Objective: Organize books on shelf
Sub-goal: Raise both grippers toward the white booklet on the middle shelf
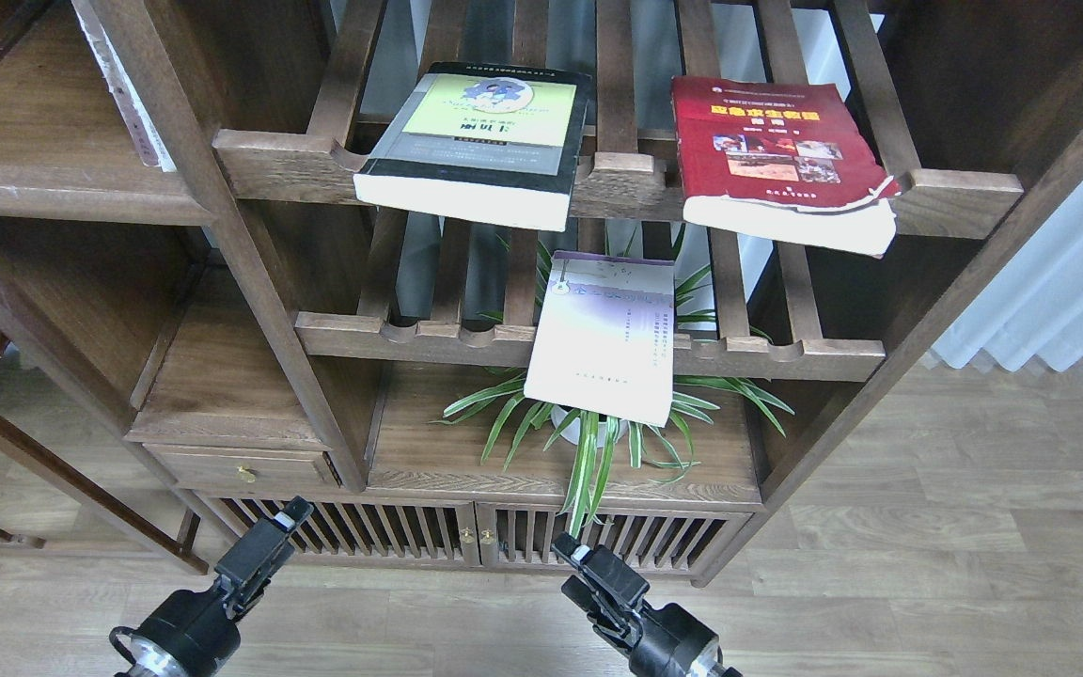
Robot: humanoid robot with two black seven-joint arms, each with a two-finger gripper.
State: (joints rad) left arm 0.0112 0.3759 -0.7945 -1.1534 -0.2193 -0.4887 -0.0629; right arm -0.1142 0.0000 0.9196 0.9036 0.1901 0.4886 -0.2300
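Observation:
A thick black-edged book [480, 141] with a yellow-green and grey cover lies flat on the upper slatted rack. A thick red book [776, 155] lies to its right, with its front corner hanging over the rail. A thin lavender-white book [603, 338] lies on the lower slatted rack and overhangs its front rail. A compartment with a solid board floor [24, 132] is at the upper left. My left gripper [290, 515] and right gripper [568, 550] are low by the cabinet doors, far below the books and holding nothing. The right one is open. The left one looks small and dark, so I cannot make out the gap between its fingers.
A thin worn whitish-spined book [128, 89] leans in the upper left compartment. A spider plant [588, 432] in a white pot stands on the board under the lavender book. Another solid-floored compartment [222, 385] above a drawer [241, 467] is at the left. Slatted cabinet doors [466, 536] are below, with wood floor in front.

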